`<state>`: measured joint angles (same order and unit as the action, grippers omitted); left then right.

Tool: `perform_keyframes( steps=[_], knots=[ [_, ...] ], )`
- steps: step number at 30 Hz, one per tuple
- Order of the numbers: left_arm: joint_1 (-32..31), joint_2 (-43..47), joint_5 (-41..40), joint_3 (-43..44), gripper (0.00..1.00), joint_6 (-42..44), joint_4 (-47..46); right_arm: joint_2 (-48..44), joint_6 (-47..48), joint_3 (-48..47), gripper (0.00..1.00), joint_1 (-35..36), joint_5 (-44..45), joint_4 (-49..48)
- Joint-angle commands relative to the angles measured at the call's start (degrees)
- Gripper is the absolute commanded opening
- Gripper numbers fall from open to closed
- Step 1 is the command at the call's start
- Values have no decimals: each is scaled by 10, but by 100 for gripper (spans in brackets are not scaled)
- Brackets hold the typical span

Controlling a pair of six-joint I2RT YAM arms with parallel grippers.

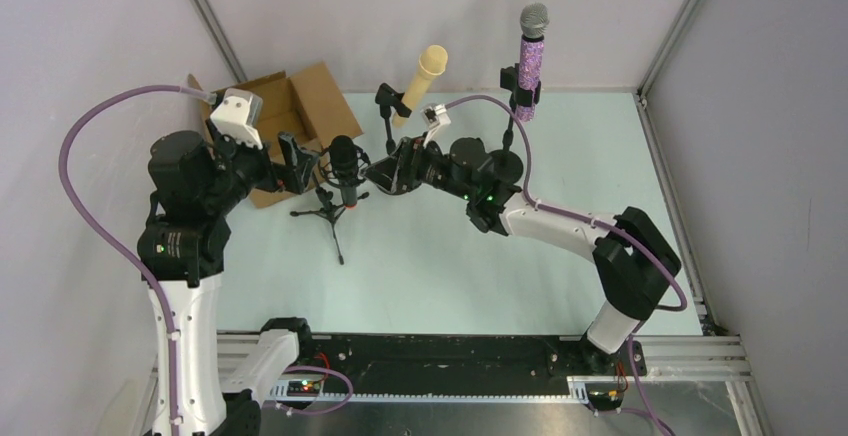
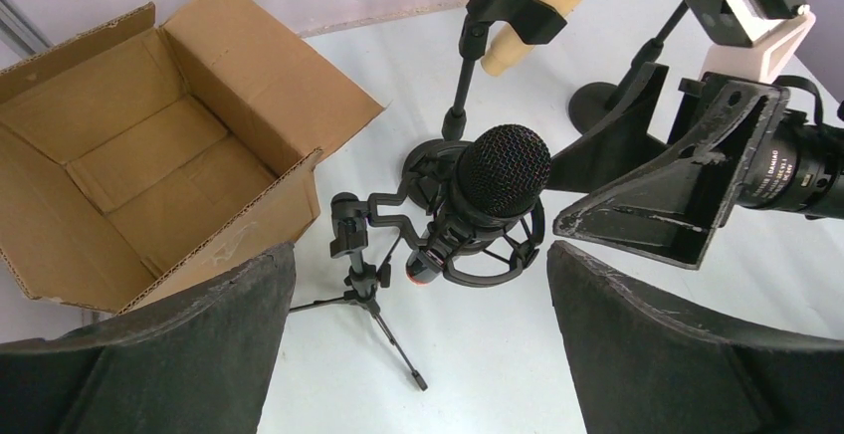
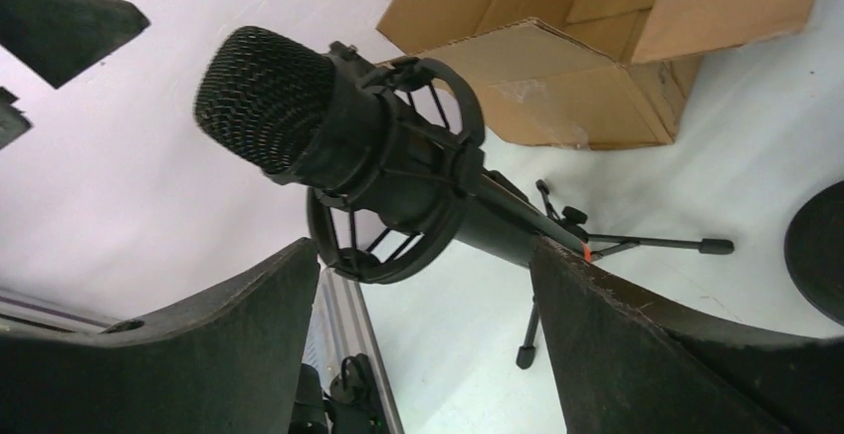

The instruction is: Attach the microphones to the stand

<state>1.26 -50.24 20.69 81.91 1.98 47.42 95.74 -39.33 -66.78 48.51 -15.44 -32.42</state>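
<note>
The black microphone (image 1: 345, 159) (image 2: 501, 173) (image 3: 274, 101) with an orange end sits in the ring mount (image 3: 398, 210) of a small tripod stand (image 1: 330, 214) (image 2: 369, 290). The cream microphone (image 1: 424, 74) (image 2: 545, 1) is clipped on a stand behind it. The purple glitter microphone (image 1: 530, 59) stands upright in its stand's clip at the back. My left gripper (image 1: 298, 163) (image 2: 418, 354) is open, just left of the black microphone. My right gripper (image 1: 393, 169) (image 3: 428, 344) is open just right of it, its fingertips beside the ring mount.
An open cardboard box (image 1: 290, 116) (image 2: 149, 155) (image 3: 597, 46) lies at the back left, behind the left gripper. Round stand bases (image 1: 506, 166) (image 3: 821, 245) sit behind the right arm. Walls and frame posts close in the table on three sides.
</note>
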Motion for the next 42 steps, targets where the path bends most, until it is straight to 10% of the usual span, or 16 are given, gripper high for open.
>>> perform_keyframes(
  steps=[1,19,42],
  knots=[
    [4,-1,-4,22,100,3,-13,8,-11,-21,80,-2,8,-14],
    [4,-5,-13,19,100,7,-13,57,-94,-41,14,-9,-28,-121],
    [4,-6,-5,11,100,5,-13,-149,-42,3,7,-25,42,74]
  ],
)
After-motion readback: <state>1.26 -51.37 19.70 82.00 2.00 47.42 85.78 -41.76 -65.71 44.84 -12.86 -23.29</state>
